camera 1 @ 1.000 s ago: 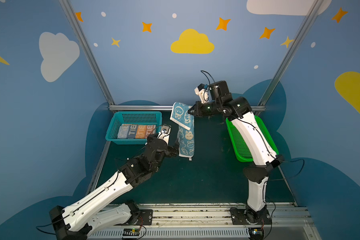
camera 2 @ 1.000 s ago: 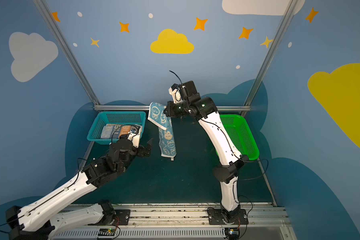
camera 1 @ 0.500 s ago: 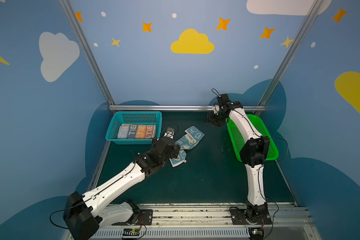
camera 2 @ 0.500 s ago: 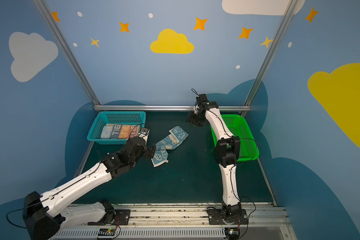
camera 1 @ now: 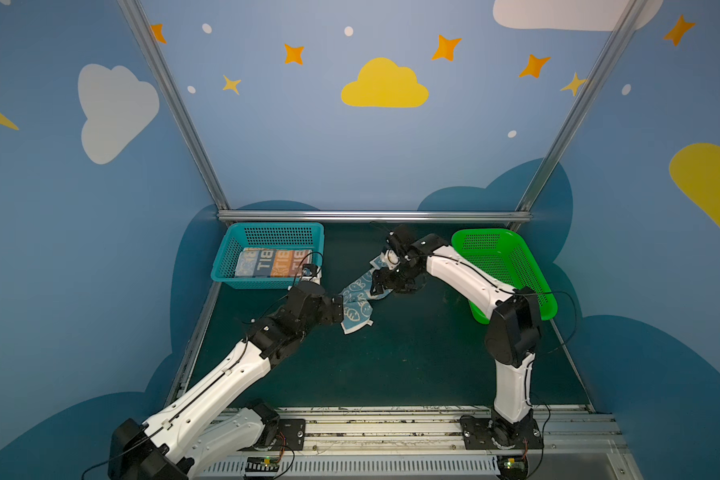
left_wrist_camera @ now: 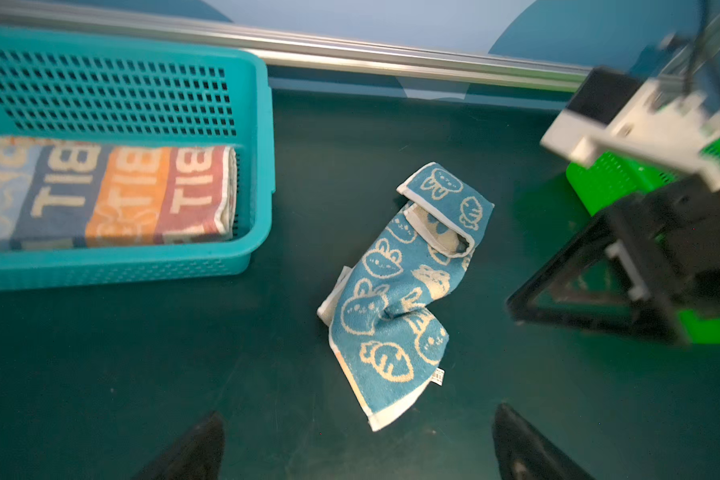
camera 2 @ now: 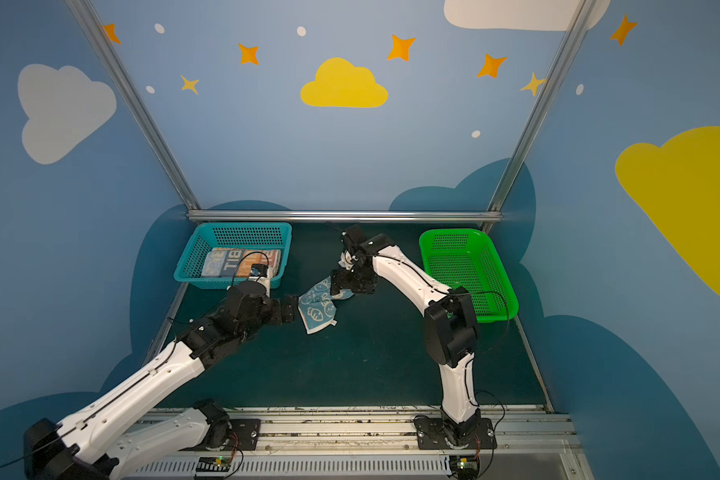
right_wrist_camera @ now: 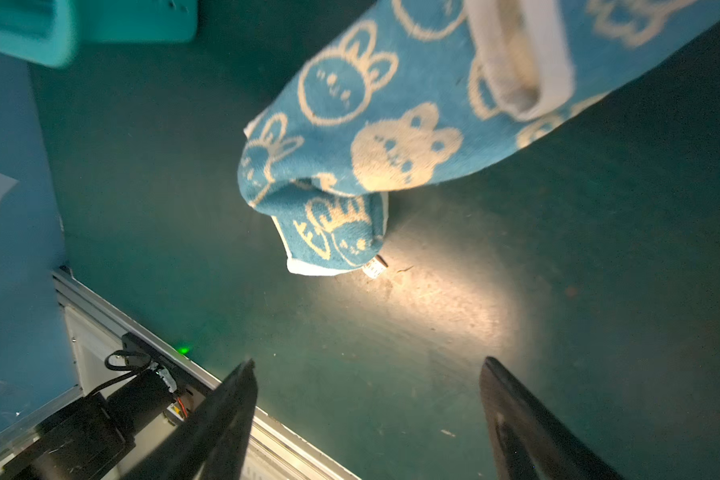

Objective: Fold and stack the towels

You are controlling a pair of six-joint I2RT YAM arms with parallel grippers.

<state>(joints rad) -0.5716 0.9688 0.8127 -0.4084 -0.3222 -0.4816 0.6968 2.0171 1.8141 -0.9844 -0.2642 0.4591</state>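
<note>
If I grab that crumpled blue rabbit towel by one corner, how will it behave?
The blue towel lies crumpled and twisted, so it is probably floppy and would hang limp. Its looped terry surface looks grippy, so slipping seems unlikely. Pushed along the mat, it would likely bunch rather than slide.

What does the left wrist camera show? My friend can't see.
A crumpled blue rabbit towel lies on the green table, ahead of the open left gripper. A folded striped towel sits in the teal basket.
</note>
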